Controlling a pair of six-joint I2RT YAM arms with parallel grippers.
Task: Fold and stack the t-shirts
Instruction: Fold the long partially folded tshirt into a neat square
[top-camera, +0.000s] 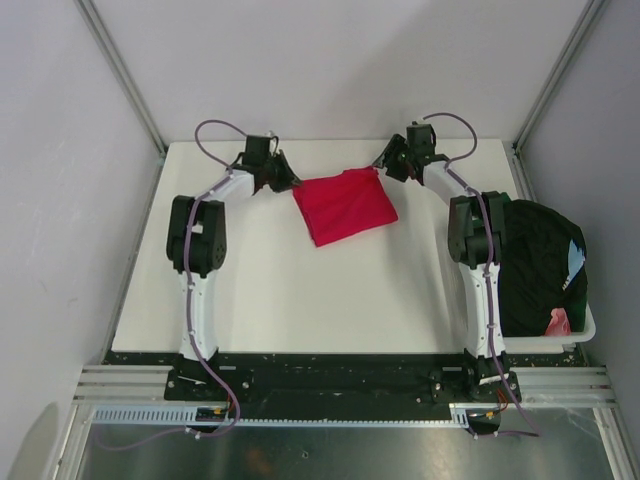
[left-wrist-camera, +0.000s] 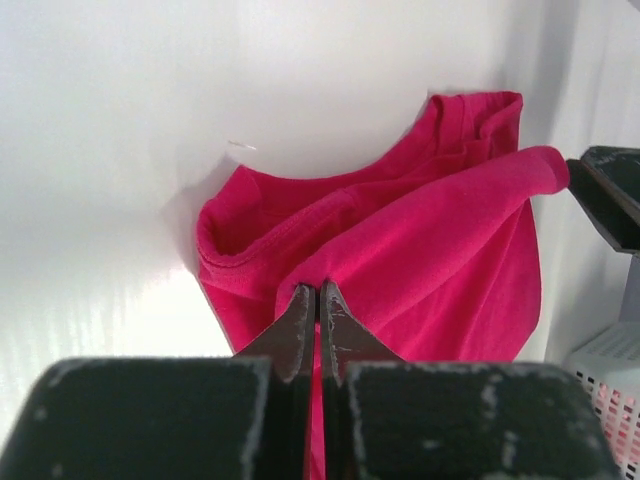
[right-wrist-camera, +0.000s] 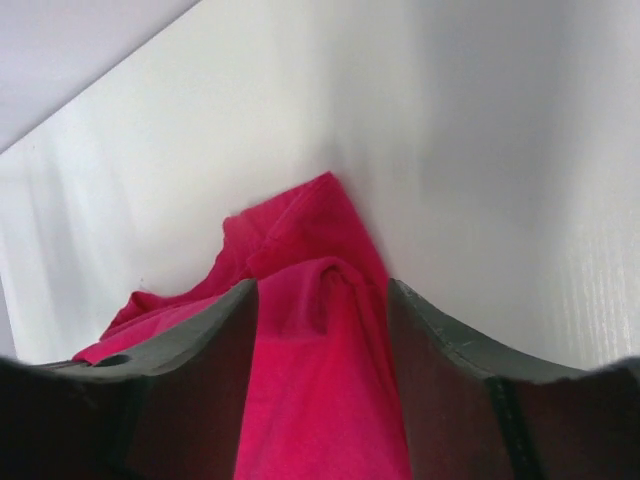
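A bright red t-shirt (top-camera: 345, 205) is folded into a rough rectangle on the far middle of the white table (top-camera: 300, 300), its upper edge stretched between my two grippers. My left gripper (top-camera: 290, 183) pinches the shirt's left corner. In the left wrist view its jaws are shut tight (left-wrist-camera: 319, 290) on a fold of the red t-shirt (left-wrist-camera: 430, 260). My right gripper (top-camera: 383, 165) is at the shirt's right corner. In the right wrist view it stands open (right-wrist-camera: 322, 285), jaws well apart, with a loose ridge of the red t-shirt (right-wrist-camera: 320, 340) lying between them.
A white tub (top-camera: 585, 325) sits off the table's right edge beside the right arm. It holds a black t-shirt (top-camera: 535, 260), with a bit of pink (top-camera: 557, 322) and light blue (top-camera: 578, 255) cloth showing. Grey walls close in behind the table.
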